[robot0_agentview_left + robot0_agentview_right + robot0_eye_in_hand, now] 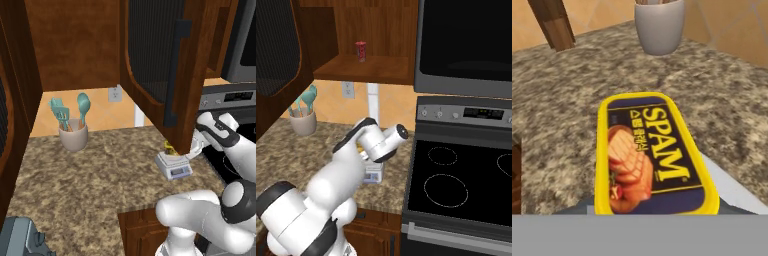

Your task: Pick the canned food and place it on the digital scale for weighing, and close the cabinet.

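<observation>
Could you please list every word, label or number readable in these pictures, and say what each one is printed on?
"SPAM": large yellow letters on the dark top of the canned food.
Smaller yellow characters beside it on the same tin: too blurred to read.
Display strip of the digital scale: no legible digits.
Control panel of the stove: marks too small to read.
Red can on the cabinet shelf: label unreadable.
</observation>
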Robot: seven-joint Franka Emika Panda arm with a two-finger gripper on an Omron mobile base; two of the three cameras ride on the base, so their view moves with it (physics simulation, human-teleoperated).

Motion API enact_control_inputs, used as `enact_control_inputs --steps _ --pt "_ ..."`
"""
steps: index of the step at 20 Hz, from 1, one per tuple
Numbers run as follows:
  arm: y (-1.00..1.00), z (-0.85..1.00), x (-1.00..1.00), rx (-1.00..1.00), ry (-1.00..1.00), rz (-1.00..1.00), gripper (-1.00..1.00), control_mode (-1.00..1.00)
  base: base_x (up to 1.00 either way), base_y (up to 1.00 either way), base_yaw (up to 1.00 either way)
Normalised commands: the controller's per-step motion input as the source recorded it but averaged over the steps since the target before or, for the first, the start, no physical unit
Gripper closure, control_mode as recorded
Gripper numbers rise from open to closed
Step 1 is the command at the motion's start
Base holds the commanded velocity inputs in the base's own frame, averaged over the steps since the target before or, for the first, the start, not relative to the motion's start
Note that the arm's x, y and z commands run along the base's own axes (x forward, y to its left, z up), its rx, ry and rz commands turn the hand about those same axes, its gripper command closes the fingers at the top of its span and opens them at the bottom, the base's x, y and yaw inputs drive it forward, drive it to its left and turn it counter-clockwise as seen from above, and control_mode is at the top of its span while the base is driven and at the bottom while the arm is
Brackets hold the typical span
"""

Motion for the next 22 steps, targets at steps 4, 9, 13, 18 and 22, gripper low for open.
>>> enact_control_inputs --steps 4,9,13,18,22 --pt "0.0 -0.45 0.23 0.0 0.0 0.0 1.0 -1.0 0.0 0.0 0.0" --pt "-0.03 -0.33 0.32 0.0 0.0 0.0 1.0 -1.0 0.0 0.0 0.0" --pt "-0.04 -0.24 0.31 0.0 0.0 0.0 1.0 -1.0 0.0 0.0 0.0" --pt "-0.03 -0.21 -0.04 0.0 -0.01 0.0 1.0 -1.0 0.0 0.0 0.0" --pt "-0.02 -0.19 -0.5 0.0 -0.04 0.0 -1.0 -1.0 0.0 0.0 0.0"
